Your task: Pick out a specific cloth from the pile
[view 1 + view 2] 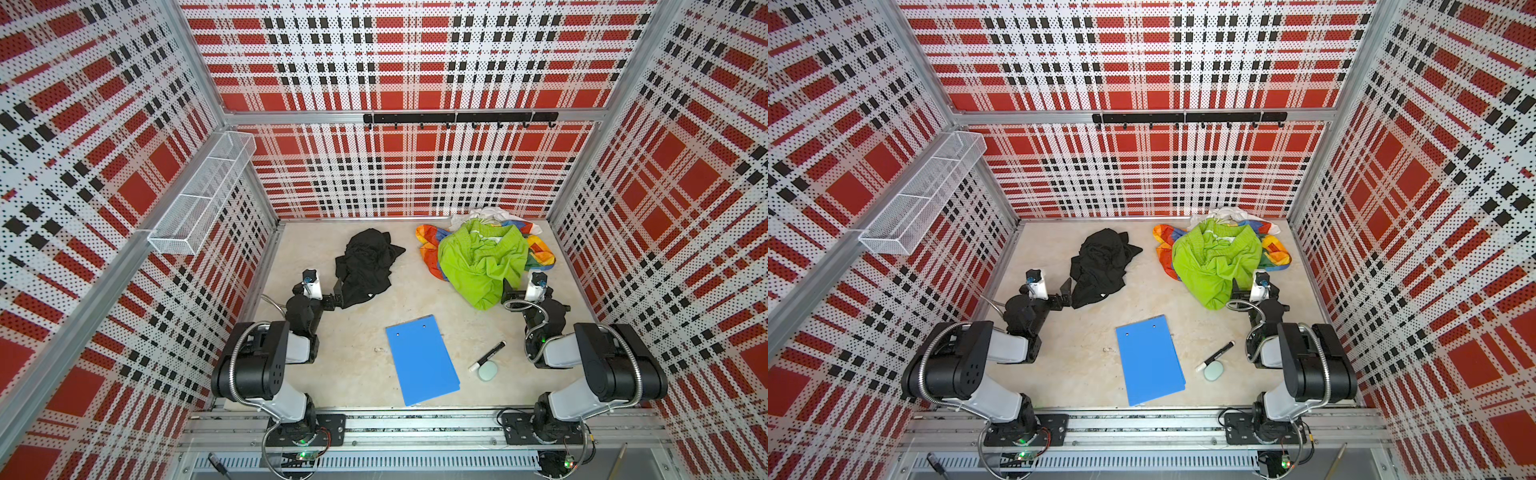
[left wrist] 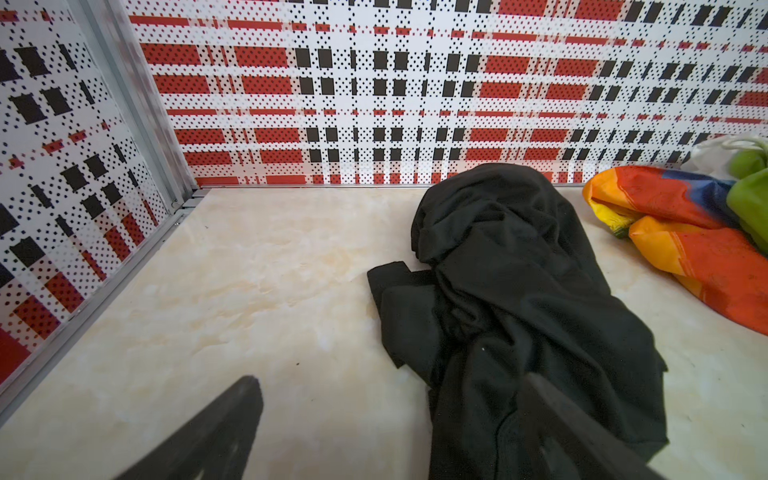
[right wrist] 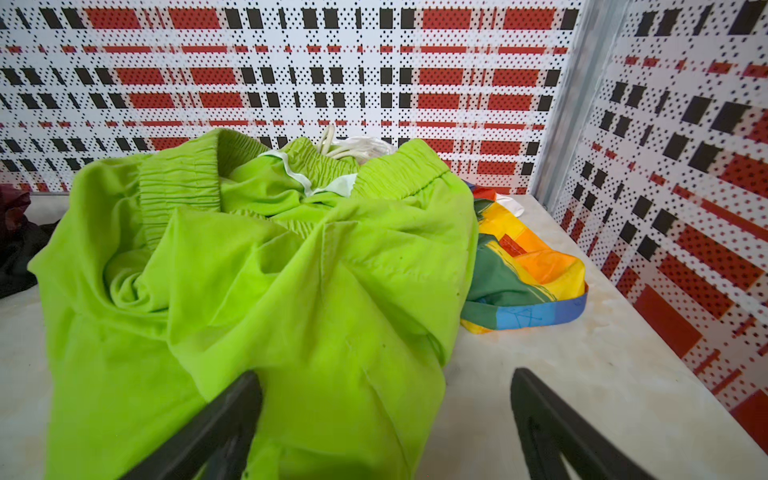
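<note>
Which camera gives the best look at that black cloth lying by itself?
Both top views: the whole black cloth shows, apart from the colourful pile. The left wrist view shows it close up, partly behind a finger of the left gripper; the right wrist view catches only a dark edge.

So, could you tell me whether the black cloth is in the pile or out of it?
Out: the black cloth lies crumpled by itself, with bare tabletop between it and the pile.
</note>
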Available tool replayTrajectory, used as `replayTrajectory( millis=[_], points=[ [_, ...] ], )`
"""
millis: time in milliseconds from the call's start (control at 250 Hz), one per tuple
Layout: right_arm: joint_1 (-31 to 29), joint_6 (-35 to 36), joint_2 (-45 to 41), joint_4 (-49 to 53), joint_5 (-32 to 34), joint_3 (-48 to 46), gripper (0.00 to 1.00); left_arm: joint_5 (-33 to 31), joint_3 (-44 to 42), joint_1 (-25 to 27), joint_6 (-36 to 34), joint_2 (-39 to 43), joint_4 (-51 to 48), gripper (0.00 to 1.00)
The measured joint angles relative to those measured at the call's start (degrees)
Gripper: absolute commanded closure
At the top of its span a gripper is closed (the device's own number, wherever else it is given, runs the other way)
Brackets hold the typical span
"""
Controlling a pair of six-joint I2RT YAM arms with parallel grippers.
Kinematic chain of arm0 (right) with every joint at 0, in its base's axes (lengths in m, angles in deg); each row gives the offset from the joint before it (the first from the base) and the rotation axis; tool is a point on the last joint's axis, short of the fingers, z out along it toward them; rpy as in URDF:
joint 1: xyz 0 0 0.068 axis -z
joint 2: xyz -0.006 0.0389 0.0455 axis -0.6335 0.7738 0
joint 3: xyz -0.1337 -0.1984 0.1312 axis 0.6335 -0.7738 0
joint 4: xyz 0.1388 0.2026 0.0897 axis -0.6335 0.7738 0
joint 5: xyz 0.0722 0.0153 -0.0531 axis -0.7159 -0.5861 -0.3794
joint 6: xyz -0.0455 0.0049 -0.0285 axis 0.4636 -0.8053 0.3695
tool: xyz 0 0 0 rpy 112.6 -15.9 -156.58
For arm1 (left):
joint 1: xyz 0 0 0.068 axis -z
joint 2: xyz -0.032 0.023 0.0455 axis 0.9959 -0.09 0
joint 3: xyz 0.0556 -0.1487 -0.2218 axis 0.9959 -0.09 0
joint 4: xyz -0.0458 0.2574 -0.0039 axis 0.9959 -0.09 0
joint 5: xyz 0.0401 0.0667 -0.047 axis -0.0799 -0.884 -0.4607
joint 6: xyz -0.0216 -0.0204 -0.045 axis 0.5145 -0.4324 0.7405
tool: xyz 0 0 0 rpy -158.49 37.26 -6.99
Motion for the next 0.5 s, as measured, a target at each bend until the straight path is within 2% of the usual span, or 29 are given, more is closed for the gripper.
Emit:
replayTrajectory(
  millis=[500],
  points=[
    [-0.13,-0.04,0.00,2.54,3.28,0.94,0.00,0.24,0.00,0.00,0.00,0.00,0.00,0.01]
  ],
)
